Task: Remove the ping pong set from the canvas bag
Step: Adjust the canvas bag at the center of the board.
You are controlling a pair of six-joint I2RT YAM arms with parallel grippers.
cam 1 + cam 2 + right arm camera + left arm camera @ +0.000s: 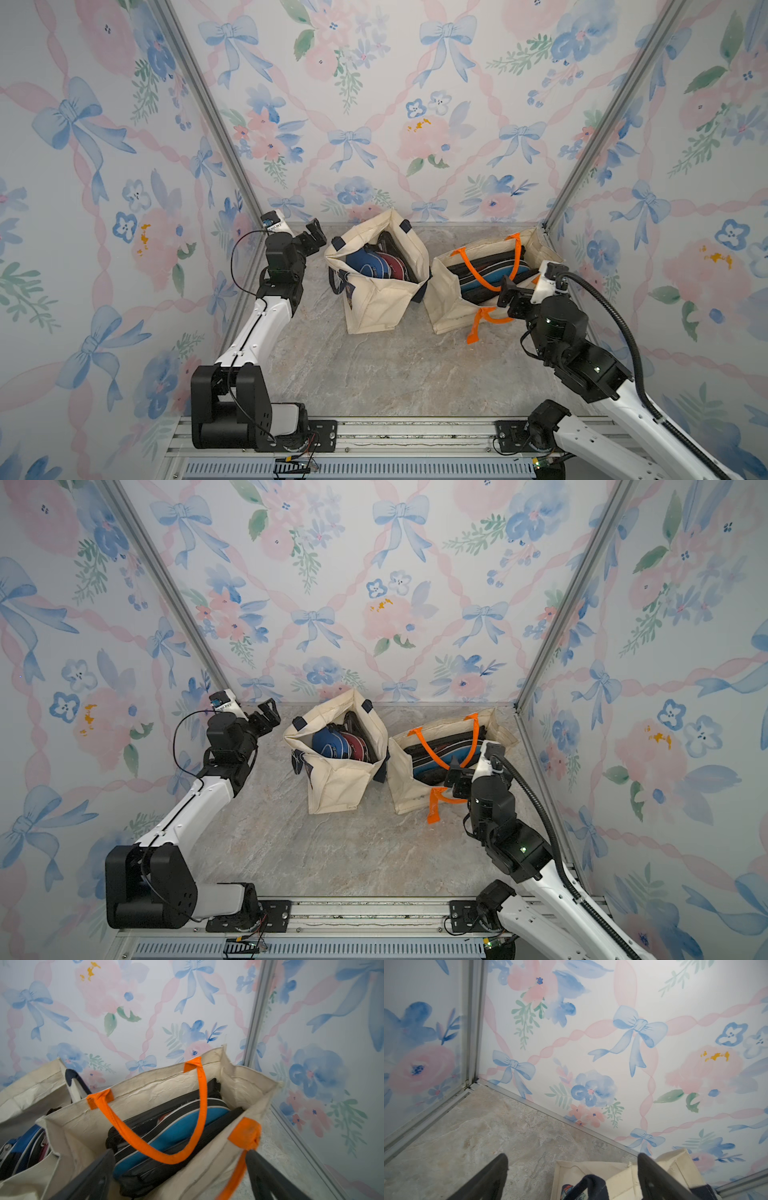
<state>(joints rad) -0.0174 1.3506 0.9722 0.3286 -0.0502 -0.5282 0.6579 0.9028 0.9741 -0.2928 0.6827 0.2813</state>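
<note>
right pincer [506,296] spread empty at orange-handled bag [449,309]; left pincer [318,237] spread, seemingly just beside navy-handled bag [374,309].

Front of table [395,374] bare: clear passage across its full width. Navy bag [374,303] has its mouth open upward, with cases [374,264] packed on edge and little slack between them. Orange bag [446,307] has its mouth crossed by its far handle [200,1105], which droops over the cases there. Its near handle [490,319] hangs outside. The bags stand very close, possibly touching. Orange bag is close against the right wall [665,249].
</note>
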